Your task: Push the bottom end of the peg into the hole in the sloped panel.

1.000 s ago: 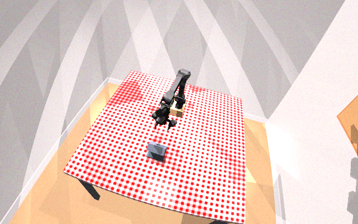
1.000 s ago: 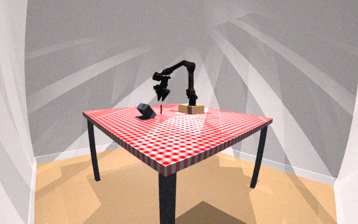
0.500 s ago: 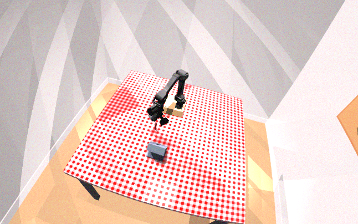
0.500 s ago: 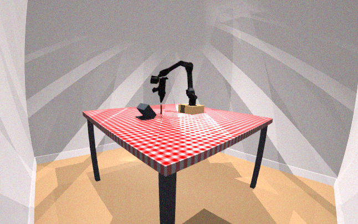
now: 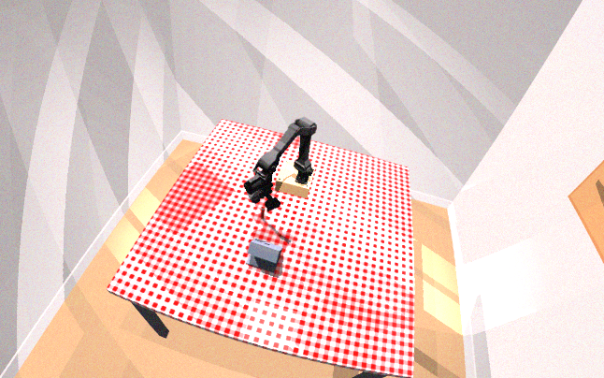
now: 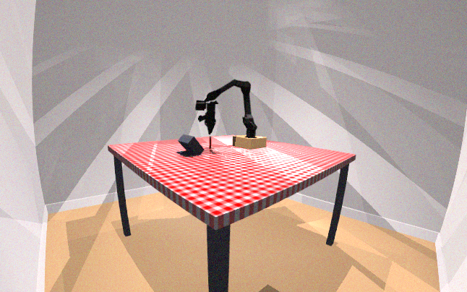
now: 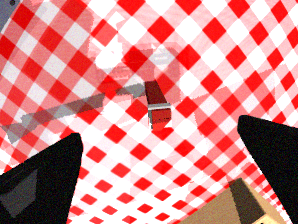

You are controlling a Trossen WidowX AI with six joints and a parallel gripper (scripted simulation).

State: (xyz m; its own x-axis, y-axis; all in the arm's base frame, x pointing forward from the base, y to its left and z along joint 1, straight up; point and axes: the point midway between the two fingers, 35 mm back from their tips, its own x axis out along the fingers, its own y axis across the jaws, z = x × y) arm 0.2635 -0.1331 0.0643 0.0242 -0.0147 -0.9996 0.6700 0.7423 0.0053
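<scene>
A thin dark red peg with a square top (image 7: 157, 98) (image 6: 210, 142) (image 5: 263, 215) stands upright on the checkered table (image 5: 351, 281) (image 6: 253, 173). My gripper (image 7: 162, 131) (image 6: 210, 130) (image 5: 266, 202) is open and empty. It hangs straight above the peg and points down, with one finger on each side of the peg in the wrist view and well apart from it.
The arm stands on a wooden base block (image 5: 294, 186) (image 6: 249, 142) behind the peg. The peg's long shadow (image 7: 60, 111) runs across the cloth towards the panel.
</scene>
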